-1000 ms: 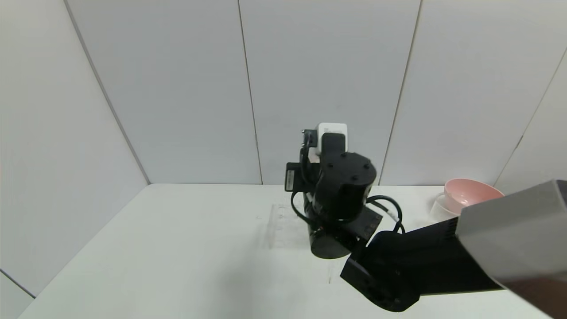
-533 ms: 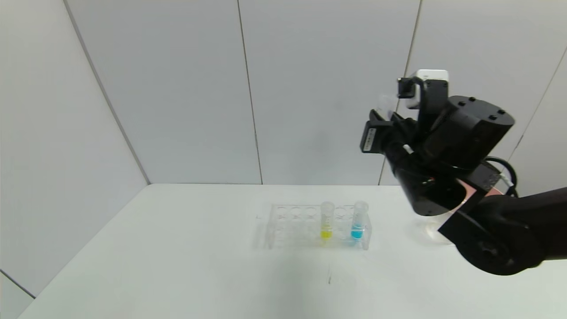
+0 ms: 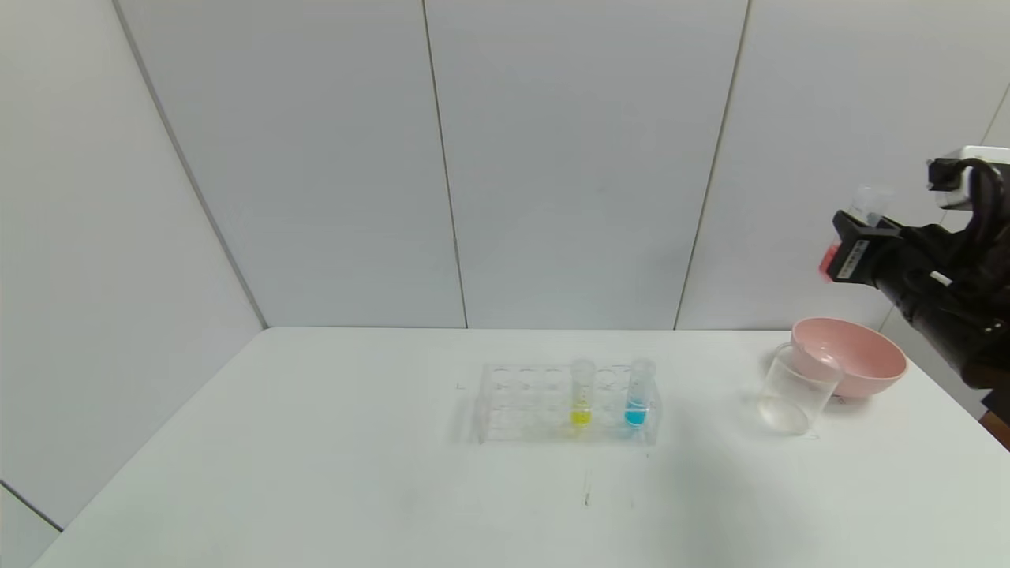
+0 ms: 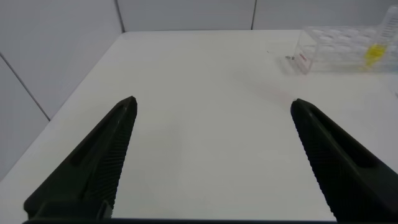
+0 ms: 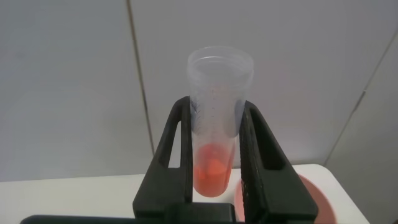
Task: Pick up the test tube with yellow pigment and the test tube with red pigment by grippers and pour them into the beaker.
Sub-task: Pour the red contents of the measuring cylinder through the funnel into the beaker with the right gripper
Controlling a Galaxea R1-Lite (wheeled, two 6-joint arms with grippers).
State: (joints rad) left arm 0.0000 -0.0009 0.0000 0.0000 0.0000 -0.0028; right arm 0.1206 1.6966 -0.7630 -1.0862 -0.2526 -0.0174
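Observation:
My right gripper (image 3: 856,237) is raised at the far right, above the pink bowl, shut on the test tube with red pigment (image 5: 217,124), which stands upright between its fingers with red-orange liquid in its lower end; the same tube shows in the head view (image 3: 866,205). The test tube with yellow pigment (image 3: 581,394) stands in the clear rack (image 3: 521,402) at mid table and shows in the left wrist view (image 4: 375,50). The clear beaker (image 3: 793,390) stands right of the rack, below and left of my right gripper. My left gripper (image 4: 214,109) is open over bare table, left of the rack.
A tube with blue liquid (image 3: 637,394) stands in the rack, right of the yellow one. A pink bowl (image 3: 856,359) sits just behind the beaker at the table's right edge. Grey wall panels close the table at the back.
My right arm has lifted from the rack and swung up and to the right with the red tube, uncovering the rack, the beaker and the bowl.

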